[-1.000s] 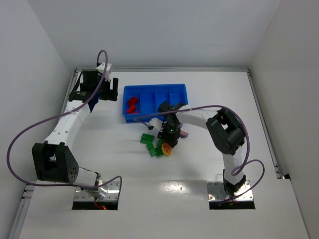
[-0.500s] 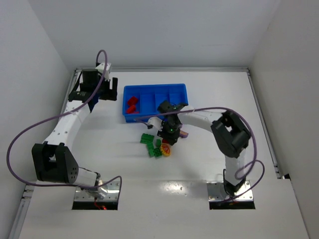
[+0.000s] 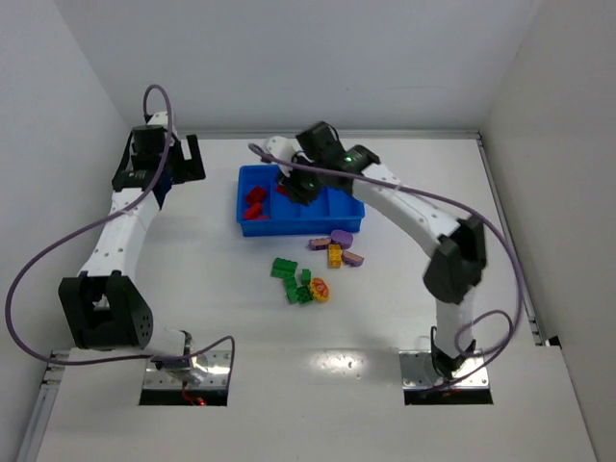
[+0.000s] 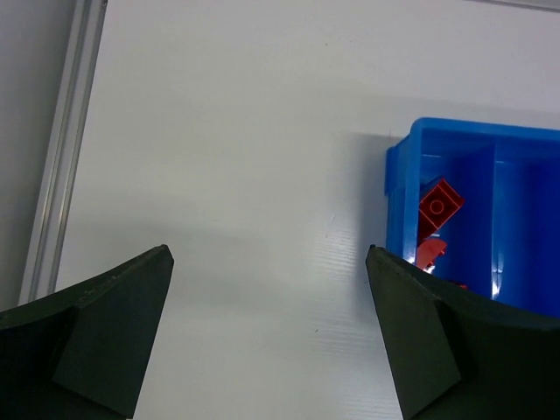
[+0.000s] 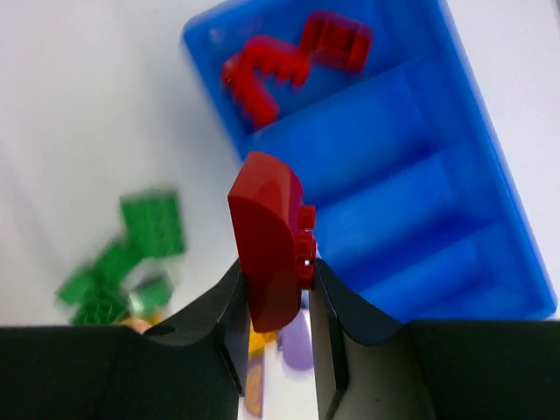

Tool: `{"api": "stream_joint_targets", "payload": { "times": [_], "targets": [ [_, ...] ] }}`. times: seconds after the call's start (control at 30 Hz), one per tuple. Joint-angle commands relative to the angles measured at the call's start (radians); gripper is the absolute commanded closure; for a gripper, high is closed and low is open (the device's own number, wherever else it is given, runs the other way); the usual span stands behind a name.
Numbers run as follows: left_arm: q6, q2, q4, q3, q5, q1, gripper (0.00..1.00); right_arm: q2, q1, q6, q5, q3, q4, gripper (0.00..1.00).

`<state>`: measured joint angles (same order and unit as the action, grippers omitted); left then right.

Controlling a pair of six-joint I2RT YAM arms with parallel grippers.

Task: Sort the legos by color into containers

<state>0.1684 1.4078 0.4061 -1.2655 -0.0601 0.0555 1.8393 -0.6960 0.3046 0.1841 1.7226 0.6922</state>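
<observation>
My right gripper (image 5: pixel 276 289) is shut on a red lego (image 5: pixel 267 241) and holds it in the air above the blue tray (image 5: pixel 420 175). In the top view this gripper (image 3: pixel 294 186) hangs over the left half of the tray (image 3: pixel 258 228). The tray's end compartment holds red legos (image 5: pixel 289 57) (image 3: pixel 254 200). Loose legos lie on the table in front of the tray: green (image 3: pixel 289 279), purple (image 3: pixel 339 236) and yellow (image 3: pixel 334 255). My left gripper (image 4: pixel 267 254) is open and empty over bare table, left of the tray (image 4: pixel 398 175).
A yellow-and-red piece (image 3: pixel 320 289) lies beside the green legos. A metal rail (image 4: pixel 61 149) runs along the table's left edge near my left gripper. White walls close in the table at the back and both sides.
My right arm has risen from the loose pile and swung back over the tray with the red lego. My left gripper has drawn back to the left and opened wider.
</observation>
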Motion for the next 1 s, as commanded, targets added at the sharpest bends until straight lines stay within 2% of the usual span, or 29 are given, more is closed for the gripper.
{"api": "stream_joint_targets", "payload": {
  "times": [0.0, 0.07, 0.1, 0.17, 0.4, 0.7, 0.77, 0.83, 0.93, 0.97],
  "targets": [
    [0.039, 0.031, 0.036, -0.086, -0.014, 0.024, 0.00, 0.239, -0.007, -0.116, 0.017, 0.290, -0.020, 1.00],
    [0.029, 0.031, 0.036, -0.086, -0.014, 0.035, 0.00, 0.351, -0.007, -0.166, 0.029, 0.494, 0.003, 1.00],
    [0.019, 0.031, 0.036, -0.086, 0.000, 0.044, 0.00, 0.453, -0.007, -0.177, 0.029, 0.553, 0.018, 1.00],
    [-0.003, 0.031, 0.045, -0.086, 0.000, 0.044, 0.00, 0.529, -0.007, -0.177, 0.020, 0.658, 0.018, 1.00],
    [-0.032, -0.024, 0.045, -0.025, -0.009, 0.063, 0.00, 0.594, -0.007, -0.202, 0.052, 0.583, -0.019, 1.00],
    [-0.061, -0.024, 0.045, 0.015, 0.011, 0.063, 0.00, 0.635, -0.027, -0.191, 0.132, 0.583, -0.019, 0.95],
    [-0.061, -0.024, 0.045, 0.015, 0.011, 0.063, 0.00, 0.635, -0.036, -0.191, 0.141, 0.583, -0.019, 0.87],
    [-0.073, -0.024, 0.045, 0.015, 0.011, 0.063, 0.00, 0.635, -0.036, -0.191, 0.141, 0.572, -0.019, 0.75],
    [-0.096, -0.033, 0.045, 0.024, 0.037, 0.063, 0.00, 0.623, -0.045, -0.191, 0.141, 0.548, -0.028, 0.47],
    [-0.107, -0.047, 0.045, 0.025, 0.037, 0.063, 0.00, 0.612, -0.054, -0.191, 0.132, 0.548, -0.037, 0.44]
  ]
}}
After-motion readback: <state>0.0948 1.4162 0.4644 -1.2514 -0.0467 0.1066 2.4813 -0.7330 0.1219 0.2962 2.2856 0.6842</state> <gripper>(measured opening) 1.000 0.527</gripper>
